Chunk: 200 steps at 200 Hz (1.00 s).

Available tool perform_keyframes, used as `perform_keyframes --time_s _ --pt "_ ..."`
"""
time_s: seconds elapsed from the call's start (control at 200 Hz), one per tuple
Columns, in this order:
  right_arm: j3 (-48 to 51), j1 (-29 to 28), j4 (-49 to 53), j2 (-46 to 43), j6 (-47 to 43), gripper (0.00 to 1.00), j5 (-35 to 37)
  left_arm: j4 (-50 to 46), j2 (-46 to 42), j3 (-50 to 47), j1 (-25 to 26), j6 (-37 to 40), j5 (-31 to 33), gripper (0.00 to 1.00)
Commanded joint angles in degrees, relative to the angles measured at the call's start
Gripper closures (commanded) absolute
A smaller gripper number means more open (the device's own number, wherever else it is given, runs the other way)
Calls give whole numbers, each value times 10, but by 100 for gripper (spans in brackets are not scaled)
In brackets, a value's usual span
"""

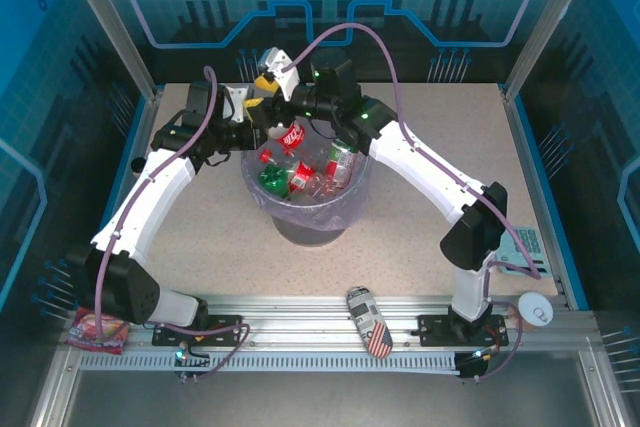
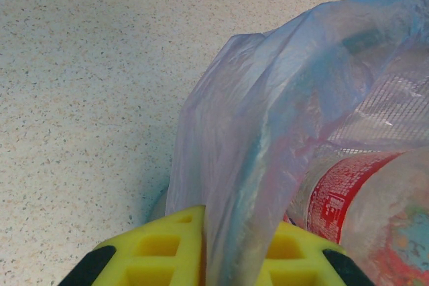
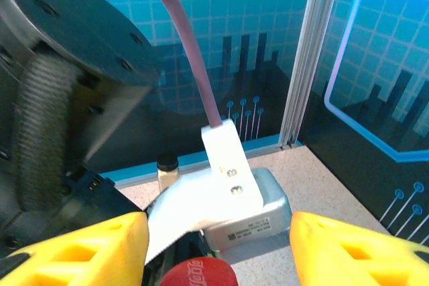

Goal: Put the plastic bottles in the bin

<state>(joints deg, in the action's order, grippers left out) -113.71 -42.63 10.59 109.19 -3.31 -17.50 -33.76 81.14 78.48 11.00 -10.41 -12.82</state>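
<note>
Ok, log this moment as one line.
left gripper: pinching bin liner | right gripper: straddling red-capped bottle, grip unclear | bin: several bottles inside

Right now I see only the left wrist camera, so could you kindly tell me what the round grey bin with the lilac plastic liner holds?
Observer: The round grey bin holds several clear red-labelled plastic bottles and one green plastic bottle.
Operator: Thanks. My left gripper pinches the lilac plastic liner; where is the right gripper?
Observer: Its yellow fingers are spread open, close to a white bracket carrying a purple cable.
Operator: Anything outside the bin?
Observer: A flag-patterned can lies on the near metal rail.
</note>
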Motion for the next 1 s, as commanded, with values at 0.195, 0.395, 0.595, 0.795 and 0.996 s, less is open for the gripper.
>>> perform_keyframes --time_s 0.195,0.395,0.595,0.795,0.996 --pt "61 2 1 -30 13 45 79 -30 -11 -23 8 13 -1 100" --pt "140 24 -32 -74 32 48 110 -31 -9 -23 8 12 0 100" --pt "163 47 -43 -90 36 54 146 -29 -9 -23 8 8 0 100" --pt "165 68 -32 -105 33 54 163 -28 -8 -23 8 7 1 100" --pt "213 100 -73 -151 99 54 123 -29 -6 -23 8 9 2 100"
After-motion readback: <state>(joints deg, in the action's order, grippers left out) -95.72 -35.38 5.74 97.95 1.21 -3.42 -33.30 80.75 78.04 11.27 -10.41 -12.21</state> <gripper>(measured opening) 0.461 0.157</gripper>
